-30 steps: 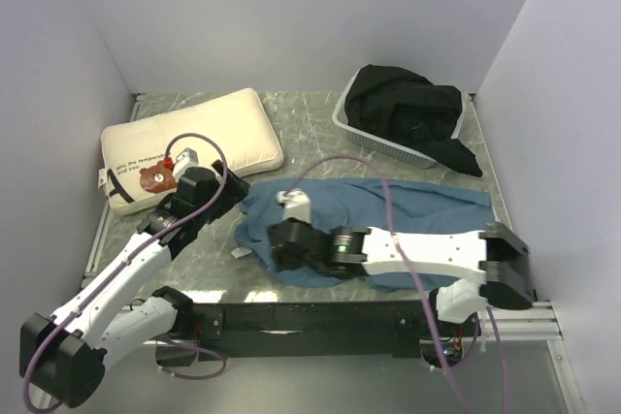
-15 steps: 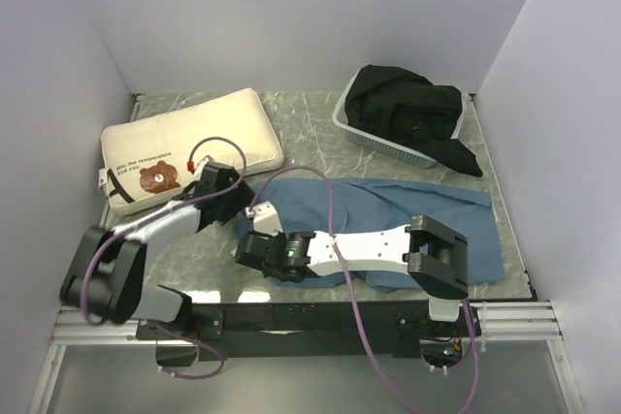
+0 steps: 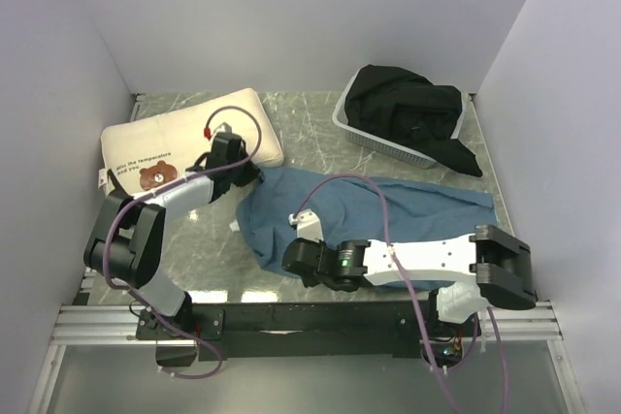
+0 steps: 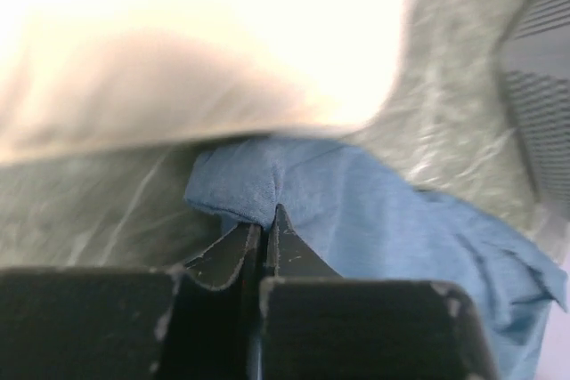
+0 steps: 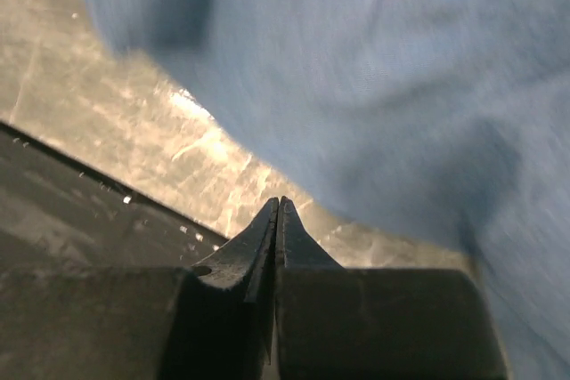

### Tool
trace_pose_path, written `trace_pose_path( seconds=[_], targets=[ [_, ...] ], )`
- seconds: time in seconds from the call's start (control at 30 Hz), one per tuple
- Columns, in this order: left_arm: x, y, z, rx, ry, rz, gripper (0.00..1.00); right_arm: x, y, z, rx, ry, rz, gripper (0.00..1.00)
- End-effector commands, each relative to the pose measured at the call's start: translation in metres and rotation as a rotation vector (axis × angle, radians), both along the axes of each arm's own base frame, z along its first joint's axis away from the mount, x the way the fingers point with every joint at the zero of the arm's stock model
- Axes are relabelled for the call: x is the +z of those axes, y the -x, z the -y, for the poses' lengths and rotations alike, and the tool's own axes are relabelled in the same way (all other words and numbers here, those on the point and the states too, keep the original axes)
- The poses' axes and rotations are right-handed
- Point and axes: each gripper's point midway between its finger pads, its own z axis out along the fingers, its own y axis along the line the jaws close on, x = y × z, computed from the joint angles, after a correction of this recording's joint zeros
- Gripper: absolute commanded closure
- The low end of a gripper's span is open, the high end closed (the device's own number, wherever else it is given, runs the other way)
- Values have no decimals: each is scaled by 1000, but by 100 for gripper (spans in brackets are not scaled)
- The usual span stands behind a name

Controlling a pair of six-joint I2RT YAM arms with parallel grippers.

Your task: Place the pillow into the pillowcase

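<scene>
Fingers (image 5: 249, 246) of my right gripper (image 5: 278, 206) are pressed together on nothing, low in the middle at the near edge of the pillowcase (image 3: 388, 206). My left gripper (image 4: 267, 220) is pinched tight on its upper-left corner, beside the pillow (image 3: 184, 138) at upper left.

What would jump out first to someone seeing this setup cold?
The dusty-blue pillowcase sprawls wrinkled across the middle, with the left gripper pinching its far-left corner right beside the cream pillow. The right gripper is shut on nothing by the case's near edge. A basket of black cloth sits far right.
</scene>
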Motion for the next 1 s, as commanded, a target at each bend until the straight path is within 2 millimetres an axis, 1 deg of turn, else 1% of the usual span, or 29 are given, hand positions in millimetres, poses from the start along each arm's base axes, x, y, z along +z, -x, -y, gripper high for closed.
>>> trace_pose_path(
  seconds=[0.0, 0.03, 0.07, 0.1, 0.13, 0.17, 0.2, 0.23, 0.27, 0.3, 0.33, 0.37, 0.4, 0.43, 0.47, 0.5, 0.53, 0.6, 0.63, 0.67, 0.7, 0.8, 0.83, 0.87, 0.9, 0.97],
  targets=[
    [65, -33, 6, -39, -36, 128, 98, 41, -4, -16, 2, -149, 33, 93],
    [67, -35, 8, -49, -44, 124, 98, 56, -7, -25, 8, -177, 52, 88],
    [72, -41, 10, -53, -45, 128, 99, 60, -10, -29, 10, -180, 63, 75],
    [71, -41, 10, -58, -48, 116, 99, 66, -12, -34, 21, -181, 79, 67],
    [70, -41, 13, -68, -42, 111, 99, 75, -17, -49, 25, -193, 92, 59],
    [69, -42, 14, -70, -40, 109, 99, 77, -21, -57, 25, -194, 108, 46],
    [68, -41, 15, -70, -36, 106, 99, 91, -26, -71, 23, -218, 123, 41],
    [67, -41, 16, -70, -32, 102, 99, 74, -32, -81, 22, -175, 116, 38],
    [64, -40, 15, -70, -37, 95, 99, 71, -37, -88, 18, -158, 117, 32],
    [63, -40, 15, -71, -39, 89, 99, 85, -46, -104, 0, -187, 131, 31],
    [63, -39, 15, -73, -40, 87, 99, 65, -52, -111, -8, -135, 129, 29],
    [63, -39, 15, -73, -42, 86, 99, 63, -56, -119, -15, -135, 137, 23],
    [62, -37, 14, -75, -48, 78, 99, 69, -63, -130, -32, -158, 148, 22],
    [61, -37, 13, -76, -52, 74, 99, 49, -71, -135, -48, -123, 140, 22],
    [64, -37, 14, -81, -55, 77, 99, 43, -76, -138, -69, -119, 133, 22],
    [64, -37, 13, -86, -62, 76, 99, 42, -84, -143, -91, -126, 142, 22],
    [62, -36, 12, -87, -69, 64, 99, 26, -91, -143, -111, -100, 141, 22],
    [66, -36, 12, -95, -78, 67, 99, 17, -109, -138, -178, -92, 148, 23],
    [66, -35, 11, -95, -82, 60, 99, 8, -114, -135, -199, -73, 151, 24],
    [69, -35, 11, -95, -86, 63, 99, 7, -122, -133, -227, -85, 159, 24],
    [69, -35, 10, -99, -91, 63, 99, 2, -126, -128, -239, -82, 161, 25],
    [72, -34, 10, -105, -94, 64, 98, 1, -141, -122, -286, -96, 177, 25],
    [73, -34, 11, -106, -92, 65, 98, 5, -146, -119, -304, -101, 197, 25],
    [75, -34, 11, -107, -93, 67, 98, 5, -148, -116, -306, -95, 208, 26],
    [75, -34, 11, -108, -91, 69, 98, 12, -150, -115, -306, -112, 214, 25],
    [76, -33, 11, -108, -92, 67, 98, 18, -150, -118, -292, -138, 212, 25]
  ],
)
